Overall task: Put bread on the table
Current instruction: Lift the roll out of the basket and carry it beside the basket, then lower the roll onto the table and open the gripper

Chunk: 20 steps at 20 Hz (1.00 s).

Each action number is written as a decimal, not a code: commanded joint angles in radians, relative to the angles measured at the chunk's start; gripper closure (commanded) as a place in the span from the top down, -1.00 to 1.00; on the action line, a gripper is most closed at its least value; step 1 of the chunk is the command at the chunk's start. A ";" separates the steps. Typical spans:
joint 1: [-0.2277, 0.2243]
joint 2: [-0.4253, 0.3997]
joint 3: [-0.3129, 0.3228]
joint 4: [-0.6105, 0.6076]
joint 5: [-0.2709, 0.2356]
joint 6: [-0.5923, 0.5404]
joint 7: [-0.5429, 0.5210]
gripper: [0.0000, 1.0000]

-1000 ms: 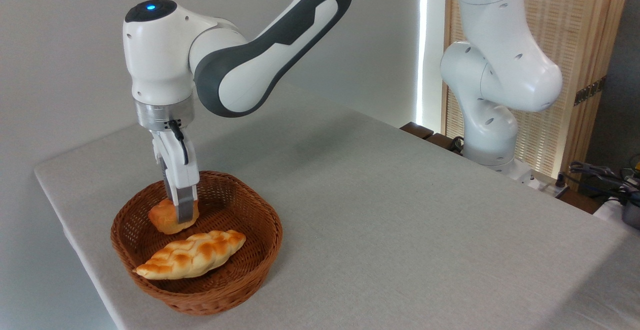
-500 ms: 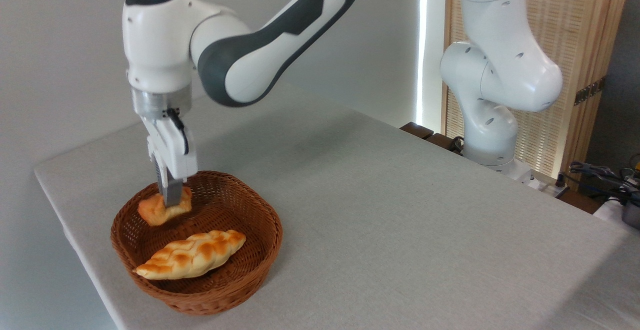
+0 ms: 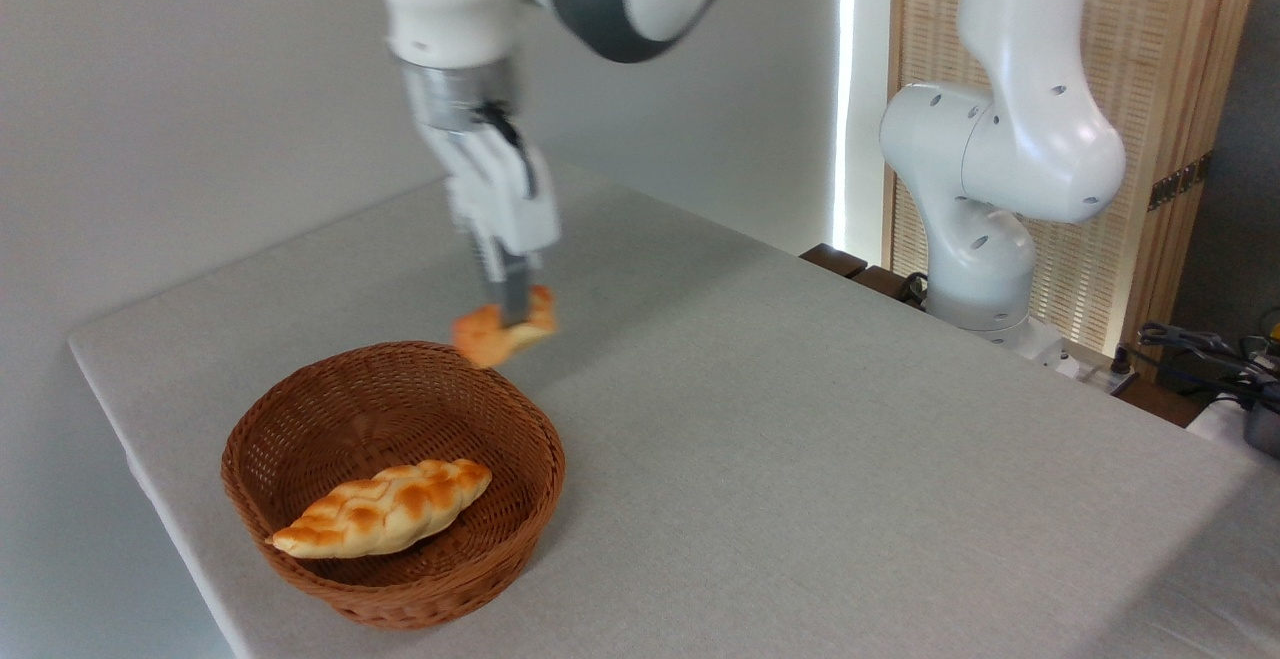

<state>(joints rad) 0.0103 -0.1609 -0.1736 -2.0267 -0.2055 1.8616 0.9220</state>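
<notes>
The bread point(image 3: 490, 336), a small orange-golden bun, hangs in the air above the far rim of the wicker basket point(image 3: 300, 579), slightly blurred. My gripper point(image 3: 515, 311) is shut on it from above, fingers pointing down. Below and around lies the light grey table point(image 3: 800, 459).
A longer braided golden loaf point(image 3: 383, 507) lies inside the basket near the table's front-left corner. The arm's white base point(image 3: 985, 269) stands at the table's far right edge, with cables point(image 3: 1200, 349) beyond it. The table's left edge runs close past the basket.
My gripper has lifted the bread out of the basket and carried it up and to the right, past the basket's far rim. The braided loaf has not moved.
</notes>
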 commanded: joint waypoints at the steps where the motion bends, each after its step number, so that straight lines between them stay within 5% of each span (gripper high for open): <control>1: -0.050 -0.161 0.029 -0.231 -0.017 0.027 0.143 -0.62; 2: -0.078 -0.161 0.031 -0.250 -0.012 0.028 0.143 -0.55; 4: -0.117 -0.151 0.029 -0.273 -0.011 0.057 0.141 0.12; 11: -0.161 -0.120 0.029 -0.294 -0.028 0.149 0.100 1.00; 20: -0.161 -0.120 0.072 -0.201 -0.012 0.131 0.095 1.00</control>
<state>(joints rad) -0.1337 -0.2807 -0.1536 -2.2989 -0.2113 1.9976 1.0332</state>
